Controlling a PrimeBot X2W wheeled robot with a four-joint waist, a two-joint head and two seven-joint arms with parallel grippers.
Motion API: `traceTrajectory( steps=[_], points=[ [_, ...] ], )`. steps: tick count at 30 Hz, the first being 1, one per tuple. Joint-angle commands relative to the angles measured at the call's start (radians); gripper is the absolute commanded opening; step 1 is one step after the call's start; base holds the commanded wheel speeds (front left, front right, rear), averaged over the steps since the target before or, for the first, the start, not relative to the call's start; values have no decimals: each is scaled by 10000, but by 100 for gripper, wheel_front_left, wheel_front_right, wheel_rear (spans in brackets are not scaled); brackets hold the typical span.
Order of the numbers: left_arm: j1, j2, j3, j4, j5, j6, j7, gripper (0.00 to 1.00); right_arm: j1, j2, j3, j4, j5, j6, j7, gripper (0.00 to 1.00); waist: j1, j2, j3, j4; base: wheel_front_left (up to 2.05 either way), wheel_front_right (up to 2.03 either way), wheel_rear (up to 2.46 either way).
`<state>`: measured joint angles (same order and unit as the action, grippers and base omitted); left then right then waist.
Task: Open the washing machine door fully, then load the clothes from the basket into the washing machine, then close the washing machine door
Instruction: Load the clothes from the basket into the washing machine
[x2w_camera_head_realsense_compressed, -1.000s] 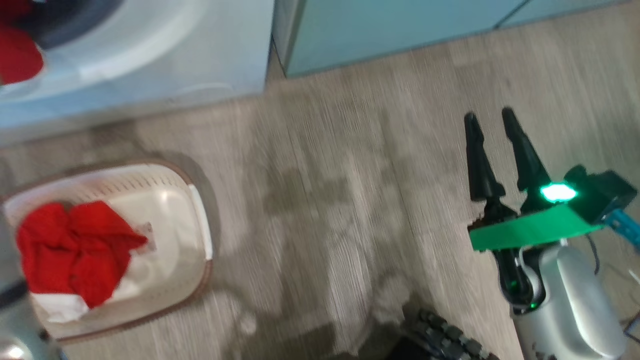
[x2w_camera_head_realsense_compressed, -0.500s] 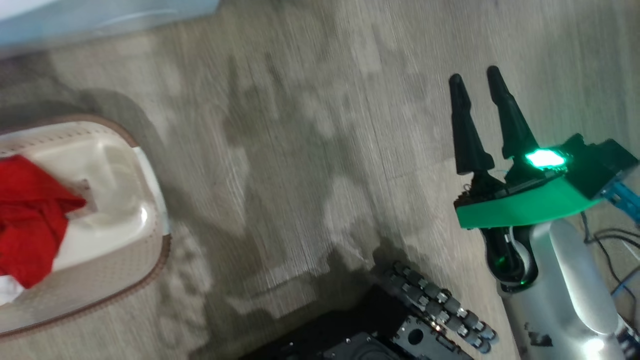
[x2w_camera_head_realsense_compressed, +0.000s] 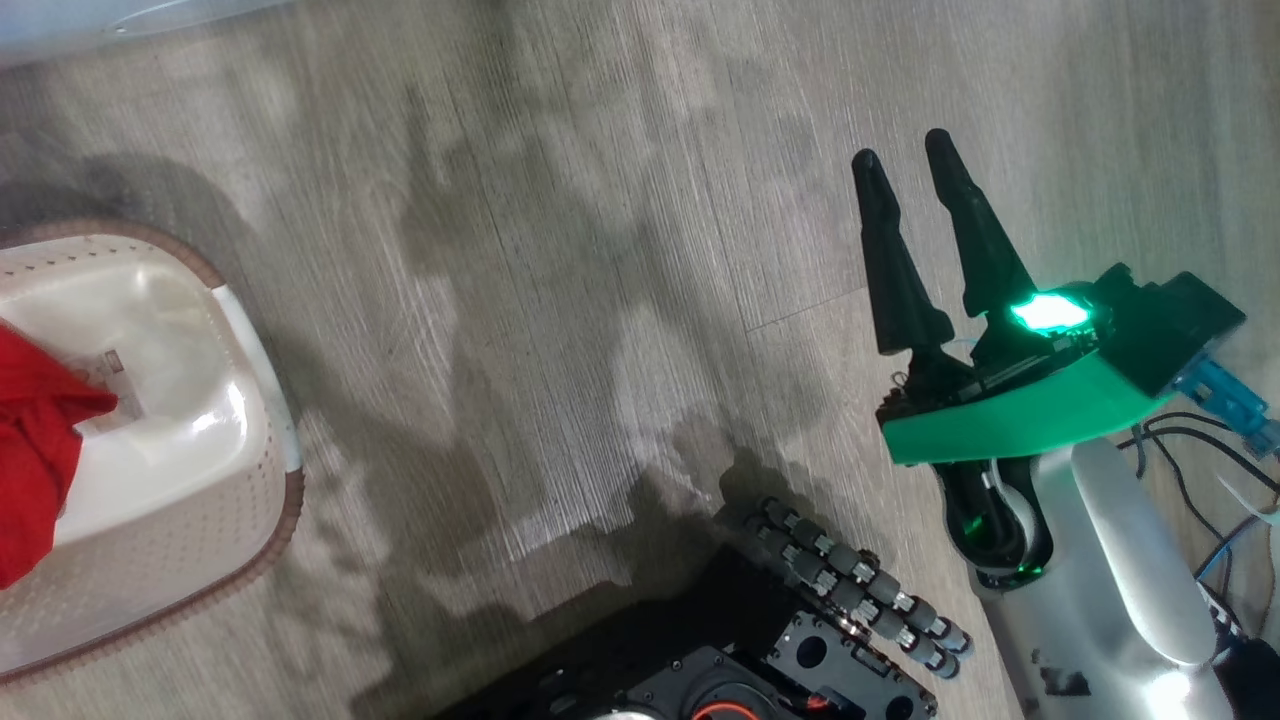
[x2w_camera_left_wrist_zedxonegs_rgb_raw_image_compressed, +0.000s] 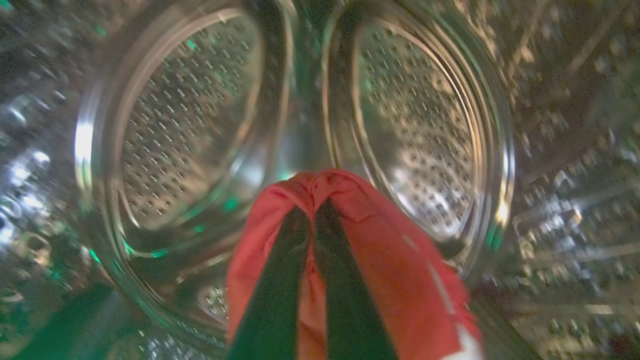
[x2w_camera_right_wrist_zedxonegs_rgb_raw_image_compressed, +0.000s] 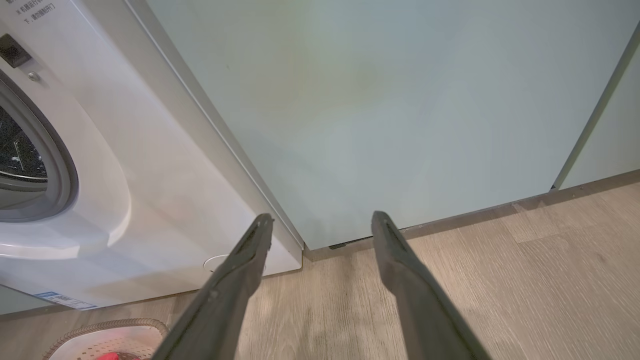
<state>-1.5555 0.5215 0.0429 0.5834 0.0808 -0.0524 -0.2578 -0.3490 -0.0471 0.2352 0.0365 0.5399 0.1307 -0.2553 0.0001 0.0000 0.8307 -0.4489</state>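
Note:
In the left wrist view my left gripper (x2w_camera_left_wrist_zedxonegs_rgb_raw_image_compressed: 310, 210) is shut on a bright red garment (x2w_camera_left_wrist_zedxonegs_rgb_raw_image_compressed: 390, 270), held inside the steel perforated drum (x2w_camera_left_wrist_zedxonegs_rgb_raw_image_compressed: 415, 130) of the washing machine. More red clothes (x2w_camera_head_realsense_compressed: 35, 450) lie in the white basket (x2w_camera_head_realsense_compressed: 245, 400) at the left edge of the head view. My right gripper (x2w_camera_head_realsense_compressed: 905, 165) stands open over the wooden floor, nothing between its fingers (x2w_camera_right_wrist_zedxonegs_rgb_raw_image_compressed: 250, 260). The right wrist view shows the washing machine's white front (x2w_camera_right_wrist_zedxonegs_rgb_raw_image_compressed: 150, 200), its grey seal (x2w_camera_right_wrist_zedxonegs_rgb_raw_image_compressed: 60, 165), and the basket rim (x2w_camera_right_wrist_zedxonegs_rgb_raw_image_compressed: 105, 327) at the bottom left. The door is out of view.
Pale teal cabinets (x2w_camera_right_wrist_zedxonegs_rgb_raw_image_compressed: 375, 110) stand to the right of the washer, meeting the wood floor (x2w_camera_head_realsense_compressed: 560, 250). My black wheeled base (x2w_camera_head_realsense_compressed: 780, 640) sits at the bottom of the head view. Blue and black cables (x2w_camera_head_realsense_compressed: 1200, 440) hang by the right arm.
The head camera has swung, so the washer and cabinets slid out of the top and the basket shifted to the left edge. The right gripper keeps its open pose.

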Motion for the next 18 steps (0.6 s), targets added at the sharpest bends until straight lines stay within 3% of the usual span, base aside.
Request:
traceTrajectory(
  steps=[1, 16, 17, 18],
  points=[
    [252, 428, -133, -102, 1, 33, -40, 0, 150, -31, 162, -215, 66, 0, -65, 100, -1, 0, -36, -5, 0, 0, 0],
    [701, 639, -579, 2294, -336, -46, -40, 0, 99, -31, 133, -270, -275, 0, -65, 100, -1, 0, 95, 43, 0, 0, 0],
    [654, 673, -604, 2355, -335, -34, -40, 29, 88, -31, 138, -276, -261, 0, -65, 100, -1, 0, 115, 35, 0, 0, 0],
    [602, 704, -617, 2403, -341, -2, -40, 98, 74, -31, 147, -278, -246, 0, -65, 100, -1, 0, 131, 25, 0, 0, 0]
  ],
)
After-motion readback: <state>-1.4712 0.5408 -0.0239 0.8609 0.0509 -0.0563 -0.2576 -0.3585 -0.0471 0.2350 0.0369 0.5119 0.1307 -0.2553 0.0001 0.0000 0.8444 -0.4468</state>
